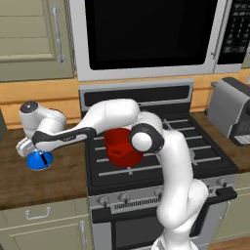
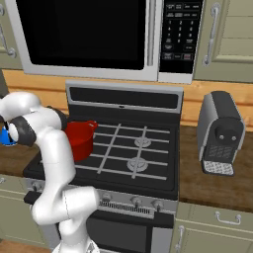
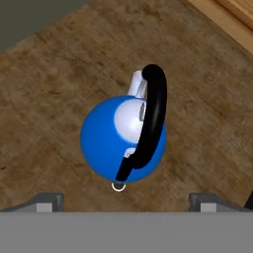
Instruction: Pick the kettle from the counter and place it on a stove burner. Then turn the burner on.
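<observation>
The small blue kettle (image 1: 38,161) with its black arched handle stands upright on the dark wood counter (image 1: 44,183), left of the stove. My gripper (image 1: 33,151) hangs just above it, pointing down. In the hand view the kettle (image 3: 116,141) lies centred between the two fingertips (image 3: 49,200), which stand wide apart and touch nothing, so the gripper (image 3: 126,200) is open. A sliver of the kettle (image 2: 6,137) peeks out behind my arm at the left edge of the right base view. Silver burners (image 2: 143,142) sit under the grey grates on the stove's right half.
A red two-handled pot (image 1: 122,146) occupies the stove's front-left burner, close to my arm. Stove knobs (image 2: 131,201) line the front panel. A coffee machine (image 2: 222,133) stands on the right counter. A microwave (image 1: 146,34) hangs above the stove.
</observation>
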Controlling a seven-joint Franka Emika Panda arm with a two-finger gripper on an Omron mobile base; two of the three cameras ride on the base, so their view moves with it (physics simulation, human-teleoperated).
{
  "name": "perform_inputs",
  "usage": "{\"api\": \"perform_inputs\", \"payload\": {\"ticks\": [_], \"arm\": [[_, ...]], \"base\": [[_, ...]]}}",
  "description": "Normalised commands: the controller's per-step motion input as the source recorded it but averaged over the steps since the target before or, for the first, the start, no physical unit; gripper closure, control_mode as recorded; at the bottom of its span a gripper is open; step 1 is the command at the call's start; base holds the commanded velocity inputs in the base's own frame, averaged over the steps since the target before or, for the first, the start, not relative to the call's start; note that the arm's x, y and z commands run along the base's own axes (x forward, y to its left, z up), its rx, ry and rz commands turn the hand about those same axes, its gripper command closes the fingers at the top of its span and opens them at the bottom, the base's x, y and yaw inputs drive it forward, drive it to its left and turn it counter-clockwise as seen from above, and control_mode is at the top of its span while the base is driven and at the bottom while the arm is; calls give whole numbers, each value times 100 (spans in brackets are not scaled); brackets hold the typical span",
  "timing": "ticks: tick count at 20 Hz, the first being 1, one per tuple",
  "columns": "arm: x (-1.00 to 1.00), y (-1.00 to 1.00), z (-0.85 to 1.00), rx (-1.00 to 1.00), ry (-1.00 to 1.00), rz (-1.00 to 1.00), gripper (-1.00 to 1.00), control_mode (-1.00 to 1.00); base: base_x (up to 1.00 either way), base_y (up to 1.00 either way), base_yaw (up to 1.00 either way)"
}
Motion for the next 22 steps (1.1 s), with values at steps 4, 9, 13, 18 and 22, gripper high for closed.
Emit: {"api": "perform_inputs", "payload": {"ticks": [4, 9, 13, 18, 22], "arm": [[36, -14, -11, 0, 0, 0, -100, -100], [38, 0, -6, 0, 0, 0, -100, -100], [16, 6, -7, 0, 0, 0, -100, -100], [15, 9, -6, 0, 0, 0, -100, -100], [1, 30, -10, 0, 0, 0, -100, -100]], "base": [[0, 0, 0], [0, 0, 0], [0, 0, 0], [0, 0, 0], [0, 0, 0]]}}
